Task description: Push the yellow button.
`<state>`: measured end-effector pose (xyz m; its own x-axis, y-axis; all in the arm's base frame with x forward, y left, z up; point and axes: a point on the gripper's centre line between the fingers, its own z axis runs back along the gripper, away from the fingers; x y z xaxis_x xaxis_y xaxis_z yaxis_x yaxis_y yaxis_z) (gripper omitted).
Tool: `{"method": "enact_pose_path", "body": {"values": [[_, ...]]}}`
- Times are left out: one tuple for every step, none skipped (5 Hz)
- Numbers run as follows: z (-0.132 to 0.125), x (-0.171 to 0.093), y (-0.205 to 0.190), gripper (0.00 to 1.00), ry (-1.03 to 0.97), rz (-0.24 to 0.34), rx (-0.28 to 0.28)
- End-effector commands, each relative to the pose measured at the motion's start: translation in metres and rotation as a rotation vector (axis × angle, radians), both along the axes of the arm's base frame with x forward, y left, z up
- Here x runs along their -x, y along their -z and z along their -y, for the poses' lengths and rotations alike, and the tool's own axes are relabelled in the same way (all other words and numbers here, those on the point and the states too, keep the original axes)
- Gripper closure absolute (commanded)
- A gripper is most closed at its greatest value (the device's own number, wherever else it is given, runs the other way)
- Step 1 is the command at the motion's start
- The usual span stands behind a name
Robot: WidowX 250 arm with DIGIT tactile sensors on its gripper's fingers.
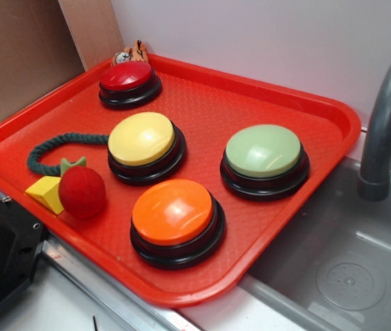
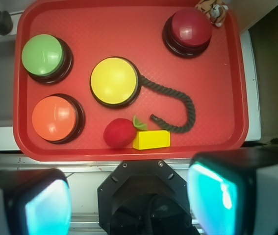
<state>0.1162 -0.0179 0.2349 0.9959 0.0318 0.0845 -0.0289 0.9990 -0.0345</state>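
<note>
Fingers [image 2: 45, 208] of the pincer [image 2: 129, 205] fill the bottom of the wrist view, spread wide apart and released, holding nothing and touching nothing; they hang over the pale counter edge just outside the red plastic tray [image 2: 129, 19].

On the tray, going left to right in the wrist view: the round green domed button [image 2: 42, 54] and, below it, the round orange domed button [image 2: 54, 117], both on black bases at the left side. Near the middle sits the large round pale-yellow domed button [image 2: 113, 81] on its black circular base, apart from the pincer and with open tray between it and the near rim. Below it lie a fuzzy red ball with a green leaf [image 2: 118, 132] and, touching it, a small yellow wedge-shaped block [image 2: 151, 140]. A dark green twisted rope [image 2: 188, 110] curls from the yellow button's right edge. The round dark-red domed button [image 2: 190, 28] stands at the far right corner, a small striped tiger toy [image 2: 212, 10] beside it.

A grey faucet [image 1: 388, 117] rises over the metal sink [image 1: 340, 276] in the exterior view.

No readable writing shows.
</note>
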Motion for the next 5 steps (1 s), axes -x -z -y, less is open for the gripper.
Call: {"method": "enact_pose_path", "body": {"values": [[0.0, 0.0, 0.0, 0.0, 0.0, 0.0, 0.0], [-0.005, -0.03, 0.047, 0.0, 0.13, -0.031, -0.054], [0.008, -0.063, 0.084, 0.0, 0.248, -0.021, -0.084], [0.013, -0.075, 0.121, 0.0, 0.316, 0.002, -0.099], [0.016, -0.077, 0.147, 0.0, 0.367, 0.018, -0.091]]}}
